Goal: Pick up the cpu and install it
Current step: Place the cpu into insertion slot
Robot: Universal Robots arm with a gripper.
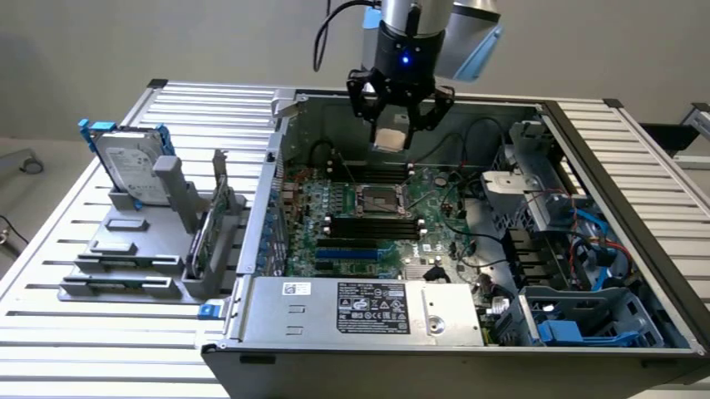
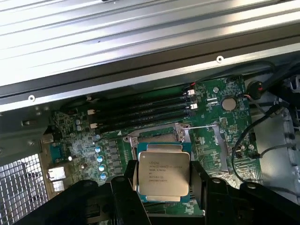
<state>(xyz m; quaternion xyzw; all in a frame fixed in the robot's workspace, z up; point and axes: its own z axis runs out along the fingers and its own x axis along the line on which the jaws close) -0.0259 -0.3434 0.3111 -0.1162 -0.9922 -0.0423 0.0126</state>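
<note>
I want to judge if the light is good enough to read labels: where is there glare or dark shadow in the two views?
Exterior view: light is even, with no hard shadows; the cpu in the tool looks washed pale. Wrist view: the slatted table glares white, the cpu's plate reflects mildly, and the tool's fingers are almost black.
</note>
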